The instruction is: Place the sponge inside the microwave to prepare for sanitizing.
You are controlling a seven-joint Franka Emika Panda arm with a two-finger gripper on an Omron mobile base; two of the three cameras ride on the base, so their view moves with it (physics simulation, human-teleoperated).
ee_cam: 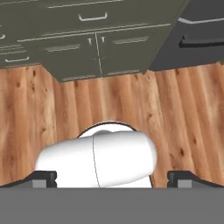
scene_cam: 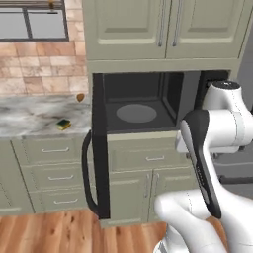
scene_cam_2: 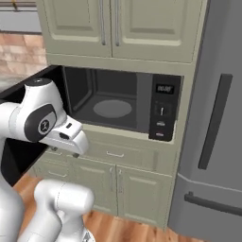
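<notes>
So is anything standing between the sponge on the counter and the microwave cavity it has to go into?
Nothing visible inside the cavity. The microwave is open, its turntable bare. Its open door sticks out between the sponge on the counter and the opening, so the path must go around it.

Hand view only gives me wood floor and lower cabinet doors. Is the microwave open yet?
Observer: Yes. In the left base view the microwave has its door swung wide open to the left, and the grey inside shows.
Operator: Okay, and where's the sponge?
Observer: The sponge lies on the marble counter, left of the open door and near the counter's front edge. Nothing is touching it.
</notes>
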